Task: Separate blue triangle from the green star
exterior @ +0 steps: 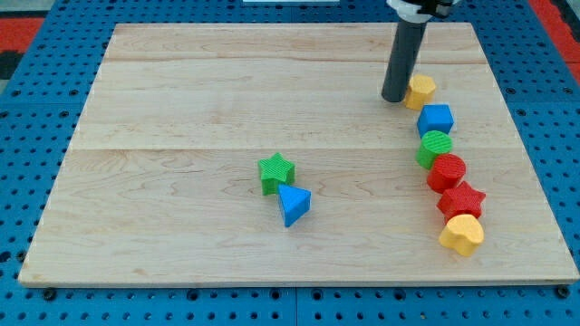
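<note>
The green star (275,171) sits near the middle of the wooden board (181,109). The blue triangle (294,204) lies just below and right of it, touching it. My tip (395,98) is at the view's upper right, far from both, right beside the left side of a yellow block (421,90).
A curved line of blocks runs down the right side: the yellow block, a blue cube (436,119), a green cylinder (435,147), a red cylinder (447,171), a red star (461,199) and a yellow heart (463,234). Blue pegboard (27,136) surrounds the board.
</note>
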{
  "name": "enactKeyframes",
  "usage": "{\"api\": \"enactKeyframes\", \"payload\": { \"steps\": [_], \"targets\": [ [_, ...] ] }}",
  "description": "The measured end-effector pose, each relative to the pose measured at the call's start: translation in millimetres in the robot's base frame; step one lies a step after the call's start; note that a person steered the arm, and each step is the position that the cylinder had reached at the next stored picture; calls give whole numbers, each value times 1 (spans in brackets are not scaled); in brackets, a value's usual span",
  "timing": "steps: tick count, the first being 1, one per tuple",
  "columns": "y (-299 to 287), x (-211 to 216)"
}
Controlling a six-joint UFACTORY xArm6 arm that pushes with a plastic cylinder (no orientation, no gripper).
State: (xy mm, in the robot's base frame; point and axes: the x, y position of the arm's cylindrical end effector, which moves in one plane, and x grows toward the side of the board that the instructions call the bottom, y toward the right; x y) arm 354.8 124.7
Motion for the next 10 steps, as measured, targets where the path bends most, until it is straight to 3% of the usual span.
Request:
{"api": "enactKeyframes", "payload": {
  "steps": [1,2,4,5,6,9,10],
  "targets": [
    [-53,53],
    [-42,151],
    [-127,188],
    [-139,212],
    [-163,182],
    [-159,58],
    [-175,85]
  ]
}}
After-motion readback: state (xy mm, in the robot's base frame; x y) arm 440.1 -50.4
